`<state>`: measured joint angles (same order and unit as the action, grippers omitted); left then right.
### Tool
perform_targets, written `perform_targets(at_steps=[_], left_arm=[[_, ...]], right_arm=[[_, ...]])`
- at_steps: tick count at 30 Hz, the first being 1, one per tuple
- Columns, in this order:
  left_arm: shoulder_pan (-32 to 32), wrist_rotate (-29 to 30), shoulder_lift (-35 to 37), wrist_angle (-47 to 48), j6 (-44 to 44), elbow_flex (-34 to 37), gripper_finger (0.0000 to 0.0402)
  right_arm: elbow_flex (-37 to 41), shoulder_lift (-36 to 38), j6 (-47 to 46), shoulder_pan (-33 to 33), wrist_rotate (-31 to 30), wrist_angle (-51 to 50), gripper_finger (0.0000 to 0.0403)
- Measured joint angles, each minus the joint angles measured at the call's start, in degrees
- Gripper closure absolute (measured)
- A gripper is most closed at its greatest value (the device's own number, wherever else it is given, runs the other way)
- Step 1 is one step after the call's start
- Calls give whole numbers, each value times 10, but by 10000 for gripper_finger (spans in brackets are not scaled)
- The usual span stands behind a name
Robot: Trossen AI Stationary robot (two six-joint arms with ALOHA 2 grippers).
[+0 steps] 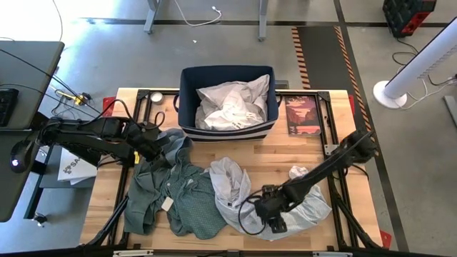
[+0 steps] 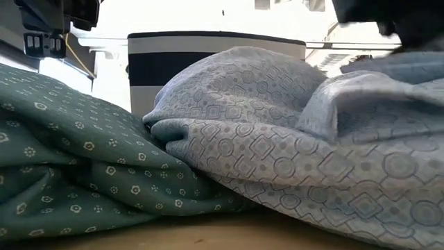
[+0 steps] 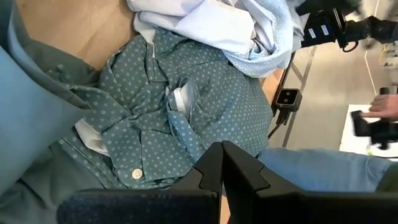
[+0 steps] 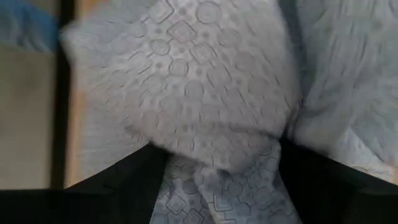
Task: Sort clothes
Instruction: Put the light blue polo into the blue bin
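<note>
A grey-green dotted shirt [image 1: 178, 196] lies crumpled on the table's left half; it also shows in the left wrist view [image 3: 180, 106] and the low view [image 2: 69, 153]. A pale blue-grey patterned shirt [image 1: 232, 189] lies heaped at the near middle, one edge resting over the green one [image 2: 277, 139]. White shirts [image 1: 232, 107] lie in the navy bin [image 1: 187, 107]. My left gripper [image 1: 153, 146] is shut and hovers over the green shirt's far end [image 3: 222, 149]. My right gripper [image 1: 270, 205] is down on the blue-grey shirt, closing on it [image 4: 217, 168]. My right gripper has a bunched fold of the pale blue-grey shirt [image 4: 211, 149] between its two fingers [image 4: 124, 177], several layers thick. It comes from the table's right side, slanting down. The shirt still lies heaped on the table around the fingers.
The navy striped bin stands at the far middle [image 2: 208, 62]. A dark red book [image 1: 302, 114] lies to its right. A small white cloth [image 1: 298, 172] lies near the right arm. A person's hand [image 3: 385, 109] shows beyond the table.
</note>
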<state>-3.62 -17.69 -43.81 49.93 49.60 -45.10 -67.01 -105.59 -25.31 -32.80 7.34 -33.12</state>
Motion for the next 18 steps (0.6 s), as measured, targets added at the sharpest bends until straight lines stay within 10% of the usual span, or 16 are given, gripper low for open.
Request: perform_targets(at_steps=[5,13,18], left_arm=[[-8,0,0,-5,21,0,398],[-15,20,4,-61,39,-15,401],[-15,74,4,-64,14,-64,401]], right_arm=[[-7,-60,-33,-17,-27,-3,159],[-9,-65,-62,0,-33,-6,365],[4,2,-64,22,-48,-58,375]])
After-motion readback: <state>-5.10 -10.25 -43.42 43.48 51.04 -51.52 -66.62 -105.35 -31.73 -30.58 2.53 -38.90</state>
